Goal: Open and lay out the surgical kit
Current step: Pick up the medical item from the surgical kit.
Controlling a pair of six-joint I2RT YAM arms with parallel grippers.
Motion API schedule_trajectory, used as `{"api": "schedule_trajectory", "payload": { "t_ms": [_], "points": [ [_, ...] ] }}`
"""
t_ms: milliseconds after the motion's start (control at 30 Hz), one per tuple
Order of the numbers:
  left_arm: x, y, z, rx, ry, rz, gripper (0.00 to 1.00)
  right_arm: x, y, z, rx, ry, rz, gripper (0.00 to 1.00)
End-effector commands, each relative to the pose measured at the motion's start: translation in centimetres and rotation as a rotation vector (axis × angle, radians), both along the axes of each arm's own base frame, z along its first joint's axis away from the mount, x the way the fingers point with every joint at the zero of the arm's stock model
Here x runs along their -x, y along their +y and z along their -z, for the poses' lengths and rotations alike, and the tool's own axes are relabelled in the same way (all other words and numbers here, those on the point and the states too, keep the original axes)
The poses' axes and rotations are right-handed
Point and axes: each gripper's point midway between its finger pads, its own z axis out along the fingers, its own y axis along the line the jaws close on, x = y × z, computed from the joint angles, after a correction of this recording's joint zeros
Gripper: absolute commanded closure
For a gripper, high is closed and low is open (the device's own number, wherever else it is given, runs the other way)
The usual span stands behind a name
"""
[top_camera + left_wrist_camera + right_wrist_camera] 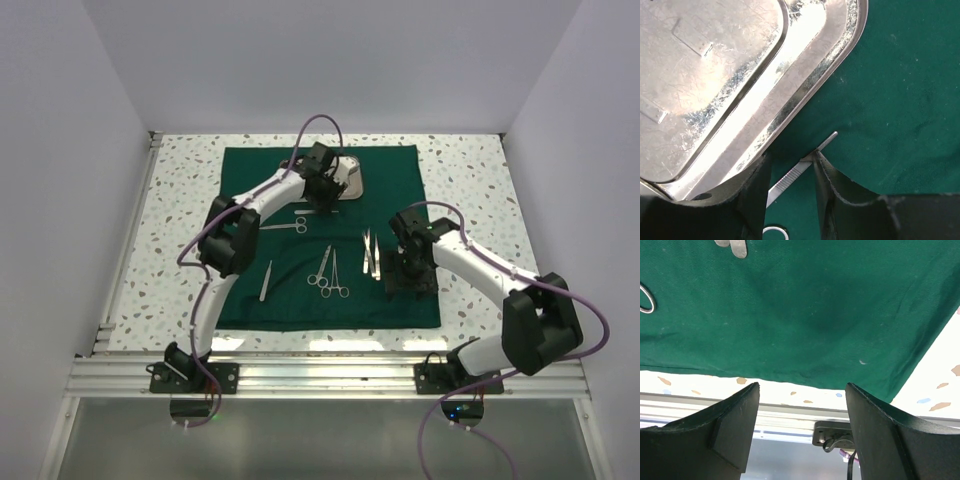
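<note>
Black fingers (756,200) of the left hand (792,162) fill the bottom of its wrist view, parted either side of a slim serrated instrument (790,176). The instrument touches one finger but a gap shows at the other, so I judge this hand spread and not pinching. Just beside it lies a corner of the steel tray (715,75), bare in the part shown.

From above, the tray sits at the far middle of the green cloth (400,170), which lies unfolded and flat on the bench (180,170). Across the cloth's middle lie scissors (290,227), a single tweezer (266,280), two ring-handled clamps (330,274) and three slim tweezer-like instruments close together.

The right hand (802,390) hovers spread and empty above the cloth's near right edge.

The wrap looks open and most pieces look laid out. What seems left is the instrument by the tray, which probably needs a place among the others.
</note>
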Motion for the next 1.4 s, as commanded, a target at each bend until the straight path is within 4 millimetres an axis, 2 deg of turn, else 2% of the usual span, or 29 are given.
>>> {"api": "schedule_trajectory", "payload": {
  "t_ms": [0, 67, 200, 300, 367, 567, 600, 700, 733, 767, 800, 867, 1000, 1133, 1167, 1233, 1267, 1333, 1367],
  "points": [
    [2.9, 2.2, 6.5, -0.026, 0.213, -0.027, 0.57, -0.7, 0.2, -0.7, 0.002, -0.008, -0.007, 0.27],
    [3.8, 2.9, 7.2, -0.023, 0.253, -0.035, 0.59, -0.7, 0.1, -0.6, 0.008, -0.006, -0.003, 0.27],
    [5.4, 3.6, 8.2, -0.031, 0.299, -0.042, 0.79, -0.7, 0.1, -0.5, 0.010, -0.003, 0.009, 0.27],
    [5.4, 3.8, 8.1, -0.040, 0.291, -0.050, 0.97, -0.7, 0.2, -0.5, 0.008, -0.002, 0.015, 0.28],
    [5.3, 4.0, 7.9, -0.046, 0.282, -0.058, 1.00, -0.8, 0.2, -0.5, 0.005, -0.004, 0.019, 0.28],
    [3.2, 4.3, 4.5, -0.061, 0.186, -0.115, 1.00, -0.6, 0.3, -0.6, -0.009, -0.014, 0.026, 0.28],
    [2.5, 4.3, 3.0, -0.059, 0.150, -0.131, 1.00, -0.6, 0.4, -0.6, -0.012, -0.016, 0.029, 0.28],
    [2.0, 4.6, 0.6, -0.064, 0.102, -0.132, 1.00, -0.5, 0.4, -0.6, -0.021, -0.019, 0.031, 0.28],
    [2.0, 4.9, 0.2, -0.068, 0.094, -0.131, 0.92, -0.5, 0.5, -0.7, -0.026, -0.026, 0.031, 0.28],
    [1.7, 5.2, -0.6, -0.075, 0.061, -0.143, 0.63, -0.5, 0.6, -0.7, -0.031, -0.025, 0.032, 0.28],
    [2.2, 5.6, 0.0, -0.091, 0.070, -0.140, 0.52, -0.4, 0.6, -0.7, -0.033, -0.025, 0.032, 0.28],
    [2.6, 5.9, 0.4, -0.096, 0.077, -0.135, 0.41, -0.4, 0.6, -0.8, -0.036, -0.029, 0.032, 0.28],
    [4.2, 6.0, 1.9, -0.103, 0.122, -0.104, 0.40, -0.2, 0.6, -0.8, -0.042, -0.029, 0.031, 0.28],
    [4.3, 6.4, 3.3, -0.144, 0.115, -0.104, 0.40, 0.1, 0.6, -0.9, -0.048, -0.027, 0.034, 0.28],
    [4.5, 6.7, 4.6, -0.159, 0.139, -0.104, 0.41, 0.1, 0.6, -0.9, -0.048, -0.029, 0.033, 0.28],
    [4.3, 6.8, 5.7, -0.167, 0.162, -0.119, 0.45, 0.2, 0.5, -0.9, -0.049, -0.024, 0.036, 0.28],
    [4.8, 7.2, 7.2, -0.189, 0.201, -0.123, 0.58, 0.3, 0.5, -0.9, -0.049, -0.020, 0.036, 0.28],
    [4.6, 7.6, 8.0, -0.195, 0.217, -0.136, 0.69, 0.4, 0.4, -1.0, -0.047, -0.021, 0.037, 0.28],
    [4.9, 7.9, 9.0, -0.206, 0.237, -0.141, 0.81, 0.5, 0.5, -1.0, -0.049, -0.017, 0.040, 0.28]
  ]
}}
